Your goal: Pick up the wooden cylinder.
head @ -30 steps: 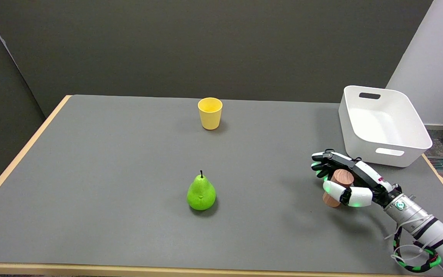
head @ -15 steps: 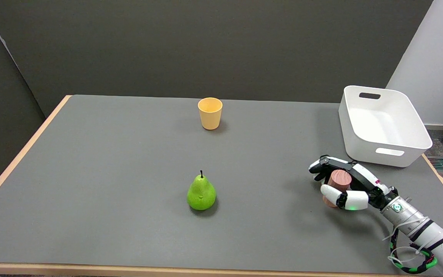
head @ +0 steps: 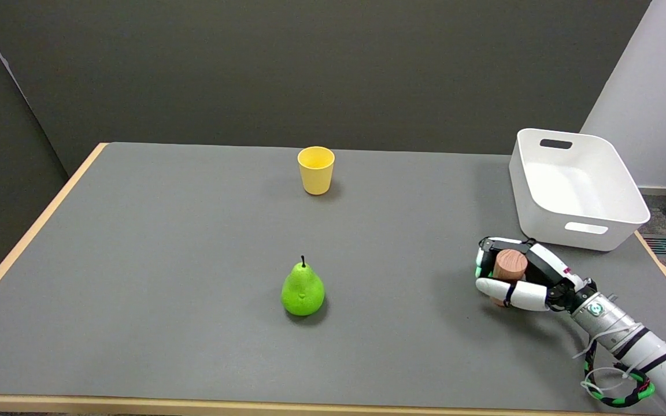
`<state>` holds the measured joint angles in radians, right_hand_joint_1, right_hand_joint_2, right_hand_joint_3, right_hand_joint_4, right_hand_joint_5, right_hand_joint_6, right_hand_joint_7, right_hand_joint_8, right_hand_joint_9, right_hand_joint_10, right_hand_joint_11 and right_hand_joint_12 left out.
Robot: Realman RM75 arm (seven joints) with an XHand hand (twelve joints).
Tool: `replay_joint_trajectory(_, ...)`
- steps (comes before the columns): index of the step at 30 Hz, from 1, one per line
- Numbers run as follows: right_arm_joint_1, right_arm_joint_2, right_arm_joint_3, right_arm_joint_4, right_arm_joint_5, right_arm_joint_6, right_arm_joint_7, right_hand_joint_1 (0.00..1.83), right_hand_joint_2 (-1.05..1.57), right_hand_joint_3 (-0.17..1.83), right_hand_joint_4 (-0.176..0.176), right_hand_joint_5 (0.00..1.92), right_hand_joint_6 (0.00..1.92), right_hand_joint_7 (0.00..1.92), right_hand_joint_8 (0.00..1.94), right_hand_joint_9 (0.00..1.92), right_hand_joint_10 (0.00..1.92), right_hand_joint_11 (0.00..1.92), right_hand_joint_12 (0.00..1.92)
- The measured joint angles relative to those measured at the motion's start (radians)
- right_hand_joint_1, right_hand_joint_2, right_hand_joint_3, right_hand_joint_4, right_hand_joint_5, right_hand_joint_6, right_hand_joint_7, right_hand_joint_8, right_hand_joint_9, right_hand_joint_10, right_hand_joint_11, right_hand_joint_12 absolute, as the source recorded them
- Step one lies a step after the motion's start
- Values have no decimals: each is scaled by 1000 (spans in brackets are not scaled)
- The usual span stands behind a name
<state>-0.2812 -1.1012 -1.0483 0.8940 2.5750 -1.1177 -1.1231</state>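
The wooden cylinder [head: 509, 265] sits inside my right hand [head: 512, 277], upright, its round top face showing above my thumb, which crosses its near side while the other fingers [head: 486, 260] wrap the far side. So my hand is closed around it, holding the cylinder from both sides; I judge this grip is meant to keep it upright and stop it rolling out as I raise it. I cannot tell whether its base rests on the counter [head: 194, 260] or has cleared it, because my thumb hides the lower part; the shadow lies close under my hand, so any lift is slight at best. My arm reaches in low from behind the hand, nearly along the counter, which suits a side-on wrap of a short standing piece. Just beyond my hand, on the far side, stands the white bin [head: 577, 190], near but not touching; I would lift straight up rather than sweep toward its wall. Well off to the thumb's open side lies the green pear [head: 303, 289], and farther away across the counter stands the yellow cup [head: 315, 170]; both are well apart from my grip and play no part in the lift.
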Motion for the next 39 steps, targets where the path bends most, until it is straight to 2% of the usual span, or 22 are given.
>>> replay_joint_trajectory(1,2,0,0,-1,0,0,1,1380,930,971,35,555,1456,725,1208,655,1460,619,1921)
replay_joint_trajectory(3,6,1,1,-3,0,0,4,1581,936,632,30,566,1474,737,1233,662,1599,645,1921)
replay_joint_trajectory(4,9,1,1,-5,0,0,6,1634,938,543,29,569,1486,739,1241,664,1636,652,1921)
replay_joint_trajectory(7,17,2,1,-12,0,-2,17,1636,918,573,38,588,1556,750,1273,675,1634,690,1921)
replay_joint_trajectory(8,21,3,1,-15,0,-3,21,1685,859,639,36,596,1596,759,1318,711,1568,709,1921)
replay_joint_trajectory(9,24,3,1,-18,1,-3,25,1773,761,745,30,604,1647,769,1387,772,1449,727,1921)
replay_joint_trajectory(10,27,4,1,-21,1,-3,28,1812,689,840,16,615,1722,779,1505,821,1416,744,1921)
replay_joint_trajectory(12,32,5,1,-26,1,-3,33,1828,591,997,-17,636,1883,787,1792,897,1458,770,1921)
replay_joint_trajectory(13,35,5,1,-27,1,-3,35,1830,589,1006,-20,629,1895,775,1848,897,1478,765,1921)
replay_joint_trajectory(14,37,6,1,-29,1,-3,38,1812,591,1018,-22,624,1906,781,1832,899,1512,758,1921)
replay_joint_trajectory(16,42,6,1,-34,2,-3,42,1694,617,1063,-14,623,1920,869,1484,912,1637,745,1921)
replay_joint_trajectory(17,44,6,1,-36,2,-3,44,1687,626,1057,-16,619,1917,870,1465,902,1663,734,1921)
replay_joint_trajectory(21,54,7,1,-44,2,-3,51,1678,694,976,-40,615,1902,846,1461,809,1769,672,1921)
replay_joint_trajectory(26,61,7,2,-54,2,-7,57,1678,707,969,-58,626,1918,835,1470,784,1814,667,1921)
replay_joint_trajectory(37,76,6,4,-76,2,-14,63,1677,708,967,-60,630,1921,836,1470,774,1816,676,1921)
replay_joint_trajectory(39,79,6,5,-80,2,-15,64,1672,745,915,-61,617,1919,812,1481,758,1824,629,1921)
